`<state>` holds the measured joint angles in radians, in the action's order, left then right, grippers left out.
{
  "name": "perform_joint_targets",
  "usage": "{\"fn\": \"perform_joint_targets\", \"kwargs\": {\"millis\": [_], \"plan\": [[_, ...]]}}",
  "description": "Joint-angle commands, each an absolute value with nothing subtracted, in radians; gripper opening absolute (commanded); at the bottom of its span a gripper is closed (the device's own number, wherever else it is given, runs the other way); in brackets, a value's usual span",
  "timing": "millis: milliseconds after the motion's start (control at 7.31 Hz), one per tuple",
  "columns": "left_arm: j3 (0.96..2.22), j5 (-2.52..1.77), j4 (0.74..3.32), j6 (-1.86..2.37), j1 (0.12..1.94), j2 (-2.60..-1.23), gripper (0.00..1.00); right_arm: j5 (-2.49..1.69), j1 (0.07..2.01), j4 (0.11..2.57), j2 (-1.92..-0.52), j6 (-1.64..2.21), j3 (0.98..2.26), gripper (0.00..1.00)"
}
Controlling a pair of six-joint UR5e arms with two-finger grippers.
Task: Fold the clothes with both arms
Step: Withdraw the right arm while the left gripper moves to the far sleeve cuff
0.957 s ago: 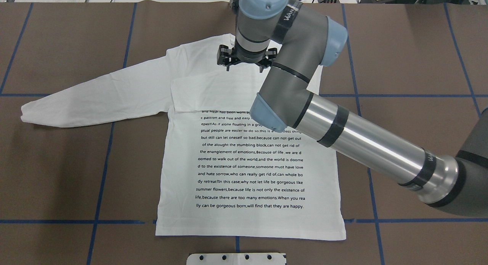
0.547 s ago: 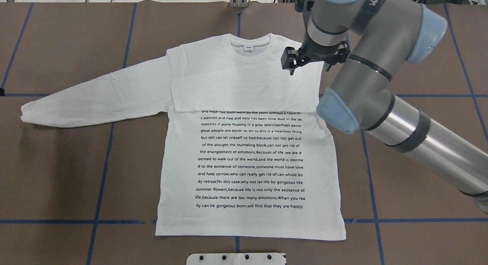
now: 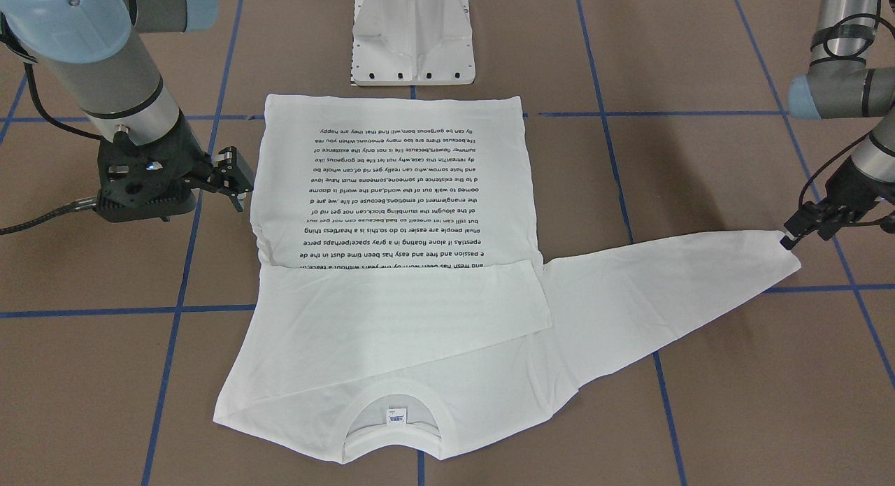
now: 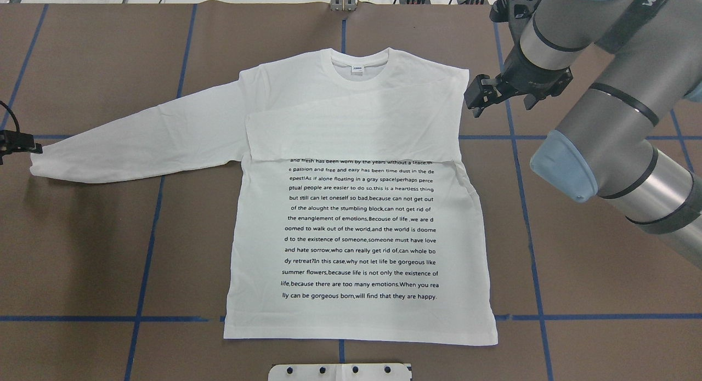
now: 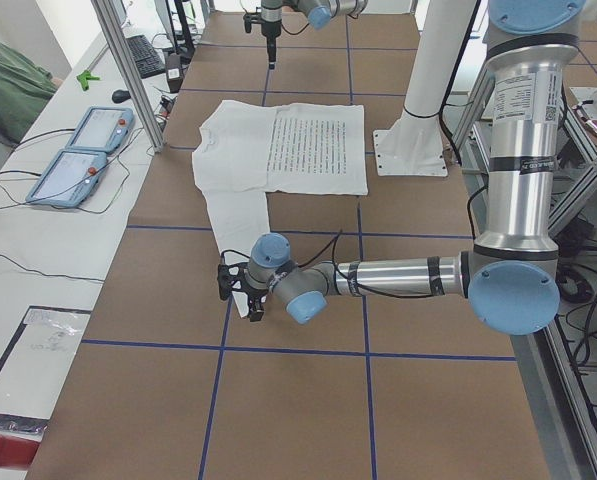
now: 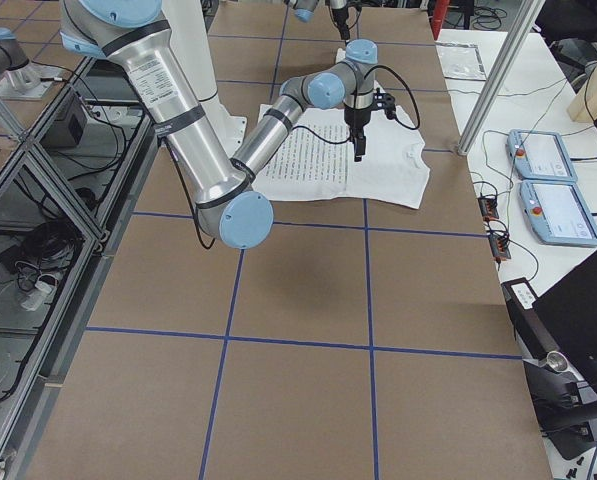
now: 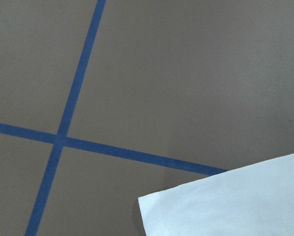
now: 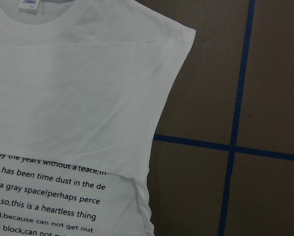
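The white long-sleeved T-shirt (image 4: 356,123) lies flat on the brown table, printed text up and collar (image 4: 359,58) at the far side. One sleeve is folded across the chest (image 3: 391,311). The other sleeve (image 4: 137,142) stretches out to the robot's left. My right gripper (image 4: 502,104) is open and empty, hovering just off the shirt's right shoulder (image 8: 181,39). My left gripper (image 3: 797,236) is open at the outstretched sleeve's cuff (image 4: 38,164) and holds nothing. The cuff corner shows in the left wrist view (image 7: 225,206), where no fingers show.
The white pedestal base (image 3: 412,38) stands at the near side by the shirt's hem. Blue tape lines (image 4: 526,216) grid the brown table (image 4: 82,249). Two teach pendants (image 5: 78,150) lie on a side bench beyond the far edge.
My right arm has swept from over the collar to the right and now stands off the shirt's shoulder. My left gripper has come into view at the sleeve cuff. The shirt has not moved.
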<state>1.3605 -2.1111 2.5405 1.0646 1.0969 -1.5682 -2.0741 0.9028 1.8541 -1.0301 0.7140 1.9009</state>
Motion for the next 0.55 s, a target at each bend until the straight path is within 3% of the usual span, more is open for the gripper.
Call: {"fn": "perform_joint_targets", "kwargs": {"millis": [0,410], "plan": [[1.335,-2.092,2.571,1.112,1.039,-1.577,0.99,-2.075,0.907,1.855,-1.039,0.712,1.916,1.00],[1.333,-2.071,2.571,1.111,1.037,-1.575,0.85,-2.075,0.905,1.855,-1.039,0.712,1.916,1.00]]}}
